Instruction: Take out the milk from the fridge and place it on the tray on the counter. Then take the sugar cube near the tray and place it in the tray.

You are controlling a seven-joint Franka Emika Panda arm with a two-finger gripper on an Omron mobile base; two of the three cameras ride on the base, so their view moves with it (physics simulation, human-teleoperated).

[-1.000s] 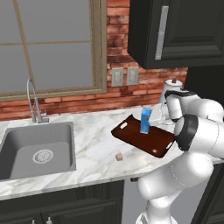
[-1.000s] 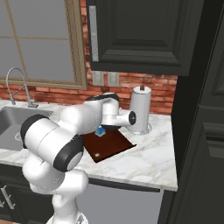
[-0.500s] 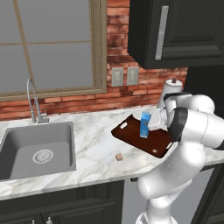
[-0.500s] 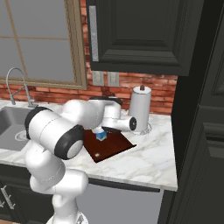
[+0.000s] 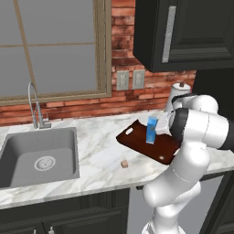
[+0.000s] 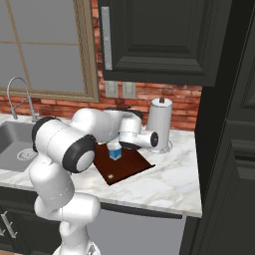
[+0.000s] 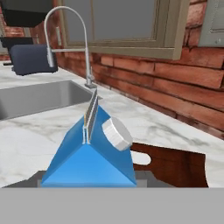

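The milk is a bright-blue gabled carton with a white cap. It stands upright over the middle of the dark reddish-brown tray on the marble counter. My gripper reaches in from the right and is shut on the carton's upper part. From the other side, the milk is partly hidden behind my forearm, above the tray. The hand view looks down on the milk with the tray beyond it. The sugar cube lies on the counter just left of the tray's front. The fridge is out of view.
A grey sink with a curved faucet sits to the left. A paper towel roll stands behind the tray near the brick wall. Dark upper cabinets hang overhead. A dark toaster stands past the sink.
The gripper has come down a little with the milk onto the tray, and the elbow has swung outward. The sugar cube and tray have not moved.
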